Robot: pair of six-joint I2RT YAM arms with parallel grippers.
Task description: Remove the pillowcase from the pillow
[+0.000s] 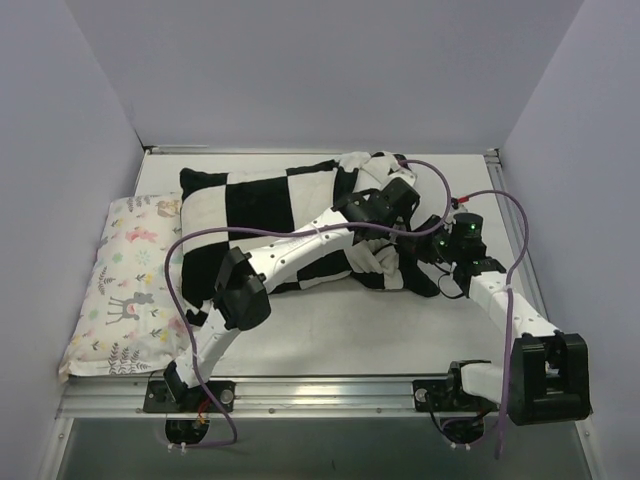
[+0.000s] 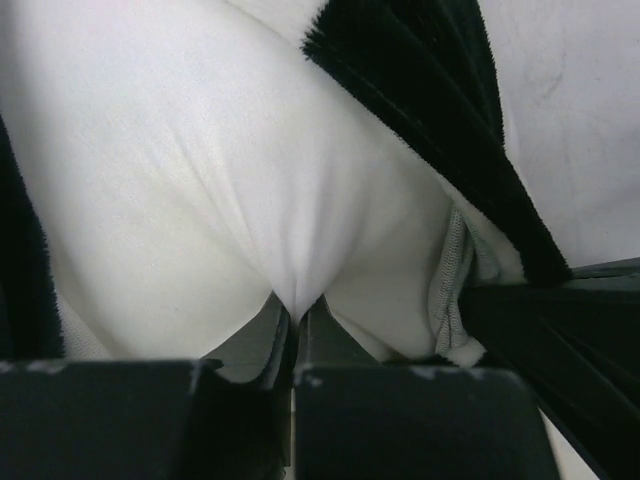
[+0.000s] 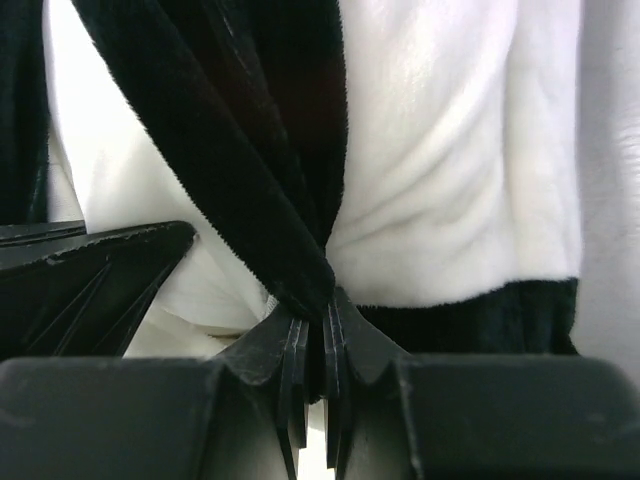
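Pale table (image 1: pixel 340 335) inside white walls carries the pillowcase (image 1: pixel 260 200), lying across the far half toward the right edge, with the pillow (image 2: pixel 200 180) inside. At its right end, the left gripper (image 2: pixel 295 318) is clamped on smooth white pillow fabric, and the right gripper (image 3: pixel 318 300) is clamped on a black plush pillowcase fold. One floral pillow (image 1: pixel 125 285) lies along the left edge.

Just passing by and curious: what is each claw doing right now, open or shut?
Left claw: closed, pinching the white pillow.
Right claw: closed, pinching the checkered pillowcase.
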